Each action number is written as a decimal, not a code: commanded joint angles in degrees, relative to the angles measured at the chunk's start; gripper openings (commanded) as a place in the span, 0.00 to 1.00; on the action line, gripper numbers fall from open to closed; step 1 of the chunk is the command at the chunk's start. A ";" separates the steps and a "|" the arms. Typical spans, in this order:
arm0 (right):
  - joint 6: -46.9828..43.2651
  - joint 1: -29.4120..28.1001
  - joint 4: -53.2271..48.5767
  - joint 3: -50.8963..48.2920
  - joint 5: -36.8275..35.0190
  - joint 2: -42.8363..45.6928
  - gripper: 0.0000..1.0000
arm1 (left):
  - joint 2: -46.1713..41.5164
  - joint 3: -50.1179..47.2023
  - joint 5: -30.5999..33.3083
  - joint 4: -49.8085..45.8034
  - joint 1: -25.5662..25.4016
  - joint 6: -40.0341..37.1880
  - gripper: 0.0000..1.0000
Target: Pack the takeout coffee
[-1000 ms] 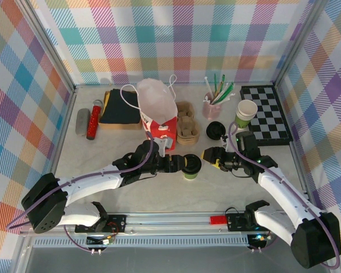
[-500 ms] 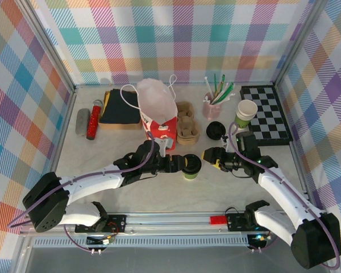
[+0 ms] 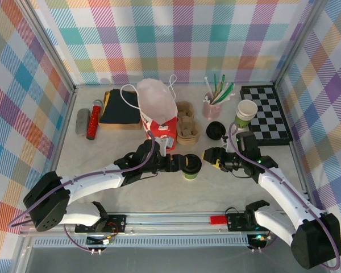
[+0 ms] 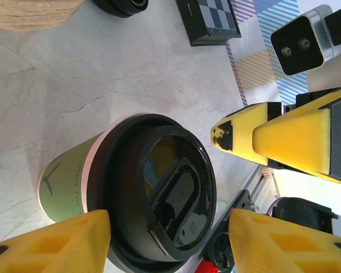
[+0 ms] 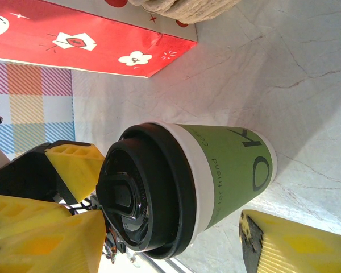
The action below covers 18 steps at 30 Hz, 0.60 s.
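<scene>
I have the takeout coffee (image 3: 190, 166) on the table (image 3: 227, 190) between my left gripper (image 3: 181, 164) and right gripper (image 3: 209, 156), with the paper bag (image 3: 158, 108) and cup carrier (image 3: 187, 129) behind it.

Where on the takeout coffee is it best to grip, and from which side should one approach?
Grip the takeout coffee on its green paper wall, just below the black lid, coming in level from the side. It stands upright and is round, so opposite sides give a firm hold. The lid alone might pull off.
</scene>
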State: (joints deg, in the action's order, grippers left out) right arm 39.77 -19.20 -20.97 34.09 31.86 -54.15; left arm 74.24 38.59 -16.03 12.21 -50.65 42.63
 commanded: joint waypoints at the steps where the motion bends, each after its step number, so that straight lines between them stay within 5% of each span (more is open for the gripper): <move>1: -0.93 -0.21 -1.11 1.75 -0.64 1.28 0.64 | 0.51 1.93 -1.28 1.67 -1.08 0.26 0.57; 12: -1.49 -0.22 -1.54 1.91 -0.99 1.33 0.64 | -0.20 2.10 -0.50 0.80 -1.11 -0.04 0.57; 14: -2.19 -0.22 -2.56 2.25 -1.61 1.18 0.71 | -1.35 2.74 0.53 -1.26 -1.11 -0.89 0.58; 18: -4.33 -0.24 -4.53 3.24 -2.04 0.98 0.74 | -4.79 4.99 5.27 -9.95 -0.86 -3.32 0.72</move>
State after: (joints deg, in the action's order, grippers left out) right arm 38.15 -19.20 -23.33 34.98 30.37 -53.52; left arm 72.75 40.21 -14.33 7.86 -51.27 41.76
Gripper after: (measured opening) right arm 0.737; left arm 0.706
